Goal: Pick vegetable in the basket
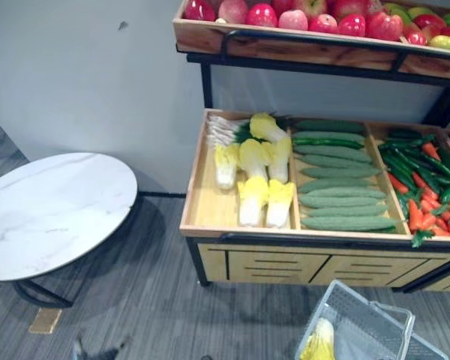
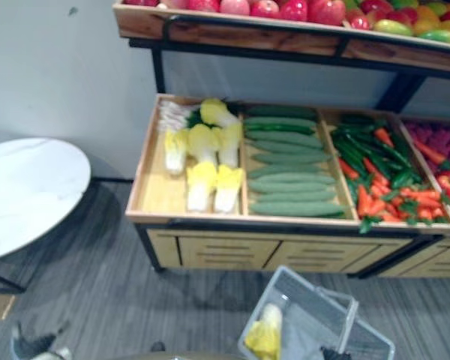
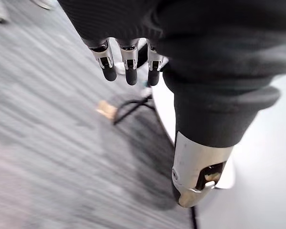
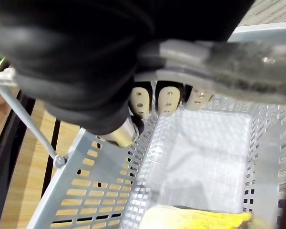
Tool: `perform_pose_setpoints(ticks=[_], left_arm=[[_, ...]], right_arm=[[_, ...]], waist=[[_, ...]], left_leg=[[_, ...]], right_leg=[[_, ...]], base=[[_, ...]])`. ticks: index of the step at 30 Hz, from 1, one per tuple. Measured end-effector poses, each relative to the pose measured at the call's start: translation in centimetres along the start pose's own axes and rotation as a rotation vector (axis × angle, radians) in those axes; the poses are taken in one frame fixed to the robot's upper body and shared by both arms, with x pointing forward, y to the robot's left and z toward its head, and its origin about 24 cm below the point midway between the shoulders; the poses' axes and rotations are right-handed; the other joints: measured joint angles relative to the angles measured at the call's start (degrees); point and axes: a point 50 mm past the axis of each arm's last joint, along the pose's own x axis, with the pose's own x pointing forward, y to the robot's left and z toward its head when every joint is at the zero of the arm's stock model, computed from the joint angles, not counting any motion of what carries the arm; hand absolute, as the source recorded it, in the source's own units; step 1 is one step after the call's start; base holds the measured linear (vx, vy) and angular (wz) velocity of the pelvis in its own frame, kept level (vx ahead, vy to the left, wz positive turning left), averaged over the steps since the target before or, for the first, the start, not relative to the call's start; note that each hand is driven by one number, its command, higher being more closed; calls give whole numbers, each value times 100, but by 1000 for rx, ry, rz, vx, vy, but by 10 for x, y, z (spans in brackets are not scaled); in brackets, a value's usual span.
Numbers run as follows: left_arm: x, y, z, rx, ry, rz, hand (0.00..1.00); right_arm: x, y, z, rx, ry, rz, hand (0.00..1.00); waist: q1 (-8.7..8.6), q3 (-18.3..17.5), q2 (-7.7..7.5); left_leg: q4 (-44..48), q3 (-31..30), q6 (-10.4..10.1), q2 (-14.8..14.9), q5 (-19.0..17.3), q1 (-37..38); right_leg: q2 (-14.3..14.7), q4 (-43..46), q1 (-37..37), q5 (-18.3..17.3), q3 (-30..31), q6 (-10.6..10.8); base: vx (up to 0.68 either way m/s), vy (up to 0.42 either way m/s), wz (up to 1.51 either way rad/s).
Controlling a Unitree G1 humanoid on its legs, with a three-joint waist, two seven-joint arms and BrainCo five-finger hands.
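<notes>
Cabbage (image 1: 320, 341) pale-yellow, in grey basket (image 1: 362, 310); right hand (image 4: 168, 100) grips handle (image 4: 238, 53); left hand (image 3: 129, 62) slack, empty.

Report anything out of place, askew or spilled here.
Nothing is spilled or damaged. The grey basket sits at an angle to the stand's front, one yellow cabbage at its end. In the cabbage bin, the rearmost cabbage lies diagonally while the others lie lengthwise.

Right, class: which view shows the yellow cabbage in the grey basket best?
Right eye view: the cabbage lies almost whole inside the basket. The left eye view crops it; the right wrist view catches a strip.
</notes>
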Motion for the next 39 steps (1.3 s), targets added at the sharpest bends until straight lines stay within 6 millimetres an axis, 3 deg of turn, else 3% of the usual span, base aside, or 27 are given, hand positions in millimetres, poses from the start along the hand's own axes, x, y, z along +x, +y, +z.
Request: perform_pose_setpoints(ticks=[1,2,6,13,19,20,21,22,25,26,27,28,29,30,31,32,34,36,37,39], left_arm=[[-4,-2,-22,52,95,-21,0],[-7,-3,-30,72,135,-32,0],[-11,-3,-46,148,193,-88,0],[-12,-27,-36,226,154,-268,0],[-19,-41,-35,300,119,-369,0],[-19,-41,-35,306,116,-374,0],[-19,-44,-33,317,105,-389,0],[-20,-48,-31,329,93,-410,0],[-22,-55,-27,358,62,-445,0],[-22,-59,-22,376,39,-459,0],[-21,-59,-20,375,33,-459,0],[-20,-61,-16,381,19,-462,0],[-19,-63,-12,382,3,-466,0],[-20,-64,-14,383,10,-470,0],[-20,-66,-10,380,-6,-475,0],[-20,-70,-6,382,-24,-486,0],[-22,-71,-8,396,-24,-497,0],[-23,-69,-11,402,-16,-498,0],[-23,-69,-12,402,-11,-499,0],[-22,-69,-11,385,-7,-499,0]], right_arm=[[1,3,1,1,5,5,100],[1,4,0,1,11,5,100],[2,11,2,1,27,15,100],[5,12,4,-24,33,27,100],[5,11,5,-33,31,29,100],[5,11,6,-32,29,31,100],[6,12,9,-25,23,30,100],[7,8,12,-8,17,17,100],[8,3,11,41,21,-6,100],[7,7,13,49,14,2,100],[7,9,16,53,2,6,100],[7,14,21,65,-20,13,100],[7,19,27,59,-39,30,100],[7,21,29,51,-50,40,100],[7,26,37,43,-79,56,100],[8,24,42,51,-95,43,100],[9,19,38,34,-86,34,100],[8,22,37,28,-80,43,100],[8,23,36,24,-75,47,100],[10,24,39,35,-69,46,100]], waist=[[-19,-4,-9],[-26,-4,-15],[-31,4,-13],[-202,25,15],[-197,61,19],[-198,93,3],[-201,242,-41],[-222,369,9],[-320,437,146],[-320,480,144],[-314,527,180],[-311,611,172],[-303,655,306],[-273,663,301],[-244,784,287],[-275,876,232],[-280,882,222],[-274,888,213],[-268,899,196],[-272,952,194]], left_leg=[[0,16,-14,1,-18,1],[2,26,-22,2,-26,8],[30,202,-72,22,-84,166],[29,340,-99,27,-185,299],[65,617,-108,45,-334,512],[224,635,-110,54,-437,491],[843,632,-95,108,-804,376],[1566,603,-56,232,-1208,221],[2610,597,-21,470,-1812,-122],[2881,791,13,587,-2000,-225],[2938,887,26,646,-2048,-224],[2995,1183,65,751,-2112,-190],[2911,1576,188,854,-2063,-113],[2784,1782,299,945,-1992,-80],[2641,2118,367,951,-1934,60],[2417,2451,443,850,-1842,270],[2150,2962,507,800,-1717,575],[2017,3356,504,764,-1636,701],[2010,3635,488,749,-1592,702],[1951,4002,474,726,-1444,720]], right_leg=[[9,-29,-4,0,31,0],[12,-30,-5,6,51,-9],[35,-20,8,1,246,-23],[39,38,-4,-47,428,-42],[44,120,-5,-112,707,-30],[30,186,-4,-159,758,-28],[-17,430,1,-304,856,-21],[-30,740,-14,-466,934,-7],[26,1111,-146,-550,1113,37],[75,1206,-340,-420,1380,81],[119,1246,-417,-310,1492,-12],[220,1258,-617,92,1547,-151],[315,1043,-778,655,1464,-268],[344,855,-780,906,1386,-273],[220,1608,-978,520,898,-526],[-86,2828,-1077,-200,217,-738],[-410,4029,-821,-683,-572,-987],[-560,4312,-553,-815,-801,-941],[-611,4141,-448,-900,-835,-810],[-466,3563,-449,-1095,-968,-628]], base=[[69,-10,-6],[60,-10,-8],[65,-10,-25],[28,-6,-12],[20,-3,-21],[32,7,-36],[29,4,-32],[16,9,-28],[-4,78,-36],[-14,123,-72],[-84,173,-105],[-125,190,-126],[-152,213,-139],[-170,185,-136],[-203,171,-115],[-181,162,-103],[-123,146,-103],[-70,25,-120],[-55,-52,-126],[-71,-147,-122]])
